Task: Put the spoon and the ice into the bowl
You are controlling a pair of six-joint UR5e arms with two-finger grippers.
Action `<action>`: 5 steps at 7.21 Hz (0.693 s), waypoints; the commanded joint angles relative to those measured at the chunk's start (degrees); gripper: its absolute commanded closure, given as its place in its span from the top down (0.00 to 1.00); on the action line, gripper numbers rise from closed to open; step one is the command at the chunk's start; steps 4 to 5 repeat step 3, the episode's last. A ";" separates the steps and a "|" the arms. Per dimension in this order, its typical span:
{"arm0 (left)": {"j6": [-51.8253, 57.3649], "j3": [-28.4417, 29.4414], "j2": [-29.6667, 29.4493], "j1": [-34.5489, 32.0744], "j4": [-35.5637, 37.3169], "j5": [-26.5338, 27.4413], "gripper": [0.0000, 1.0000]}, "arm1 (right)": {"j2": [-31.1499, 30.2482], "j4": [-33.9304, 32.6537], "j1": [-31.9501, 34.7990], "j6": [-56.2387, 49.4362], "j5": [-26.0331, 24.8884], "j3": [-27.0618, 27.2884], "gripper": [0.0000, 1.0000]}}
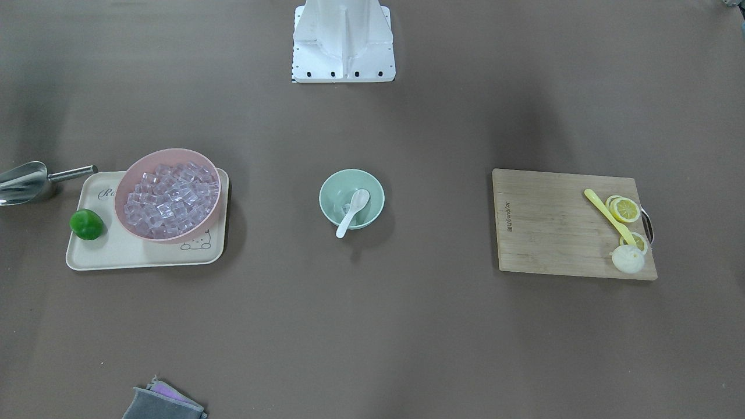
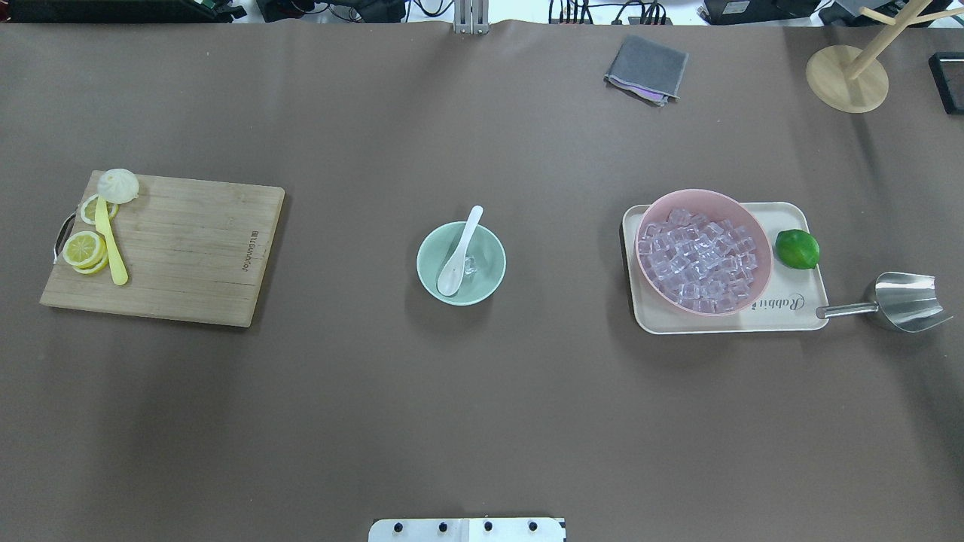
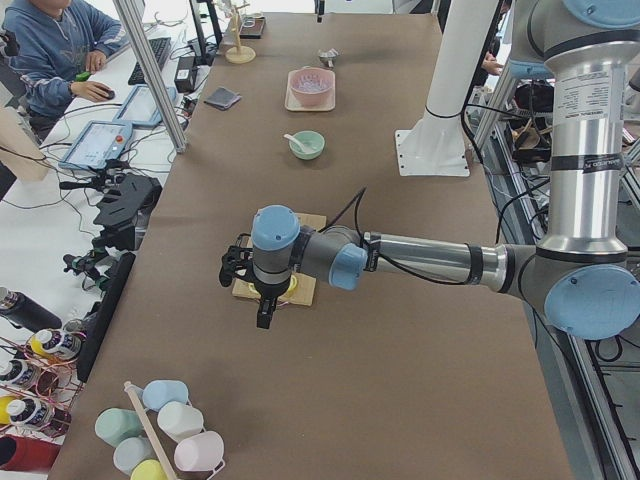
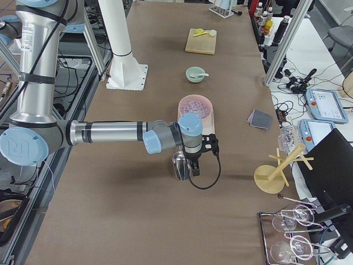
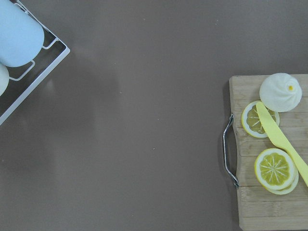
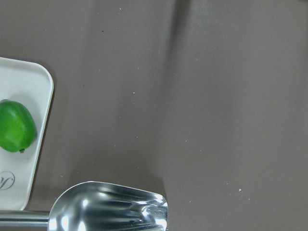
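The mint-green bowl (image 2: 486, 252) stands at the table's middle, also in the front view (image 1: 334, 189). The white spoon (image 2: 459, 256) lies in it, handle resting over the rim. A clear ice cube (image 2: 471, 265) lies in the bowl beside the spoon. Many more ice cubes (image 2: 700, 260) fill the pink bowl (image 2: 764, 260). My left gripper (image 3: 262, 318) shows only in the exterior left view, above the table at the cutting board's outer end. My right gripper (image 4: 195, 170) shows only in the exterior right view, over the steel scoop, and at the top edge of the exterior left view. I cannot tell whether either is open or shut.
The pink bowl and a lime (image 2: 797, 249) sit on a cream tray (image 2: 791, 218). A steel scoop (image 2: 904, 301) lies beside it. A wooden cutting board (image 2: 188, 248) holds lemon slices and a yellow utensil. A grey cloth (image 2: 646, 68) and a wooden stand (image 2: 847, 75) are at the far side.
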 commanded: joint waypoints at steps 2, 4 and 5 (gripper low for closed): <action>0.12 1.85 -0.67 0.04 -0.01 0.09 0.98 | 0.62 0.00 -0.01 0.17 0.02 -0.86 1.00; 0.03 1.86 -1.03 0.04 -0.10 0.09 0.98 | 0.80 0.00 -0.01 -0.18 0.02 -1.12 1.00; 0.03 1.86 -1.03 0.04 -0.10 0.09 0.98 | 0.80 0.00 -0.01 -0.18 0.02 -1.12 1.00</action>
